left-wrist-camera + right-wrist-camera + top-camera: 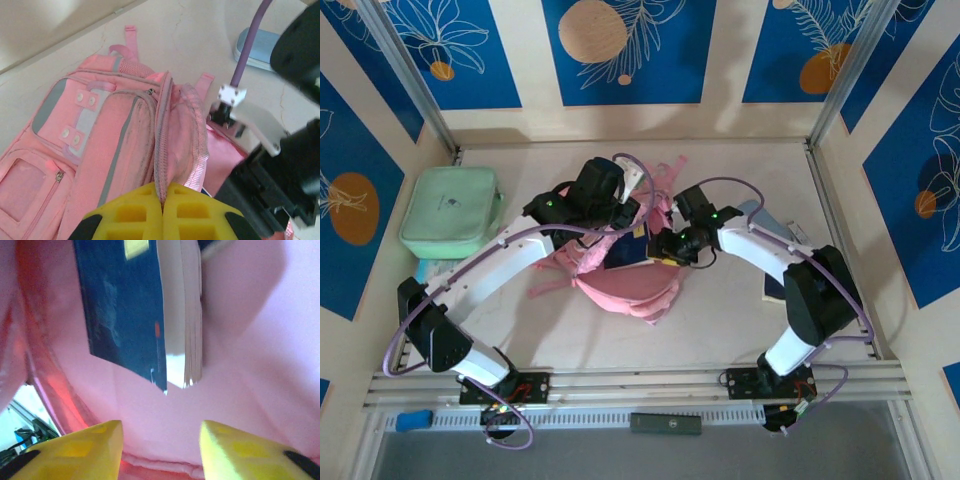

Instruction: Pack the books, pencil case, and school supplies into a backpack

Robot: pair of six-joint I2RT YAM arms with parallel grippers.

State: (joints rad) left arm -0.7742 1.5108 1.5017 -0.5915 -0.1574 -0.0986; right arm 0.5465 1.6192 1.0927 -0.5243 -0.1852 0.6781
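The backpack (125, 130) is pink woven cloth, matt and slightly grubby on its front panels, with open mesh, ribbed webbing straps at twelve o'clock and pale plastic studs. The book (125, 315) has a smooth, faintly glossy navy cover and bare paper page edges. The left gripper (162, 210) and the right gripper (160, 450) wear matt yellow moulded plastic. The table (720, 320) looks matt, pale and hairline-cracked. At its nine o'clock, the green bag (450, 212) is smooth cloth. At six o'clock, the rail (650, 385) is dull metal.

Inside the large pink fabric backpack (250, 340), a thick dark navy blue book (125, 310) blocks the upper cavity ahead of the right tool (161, 429), with free room below it.
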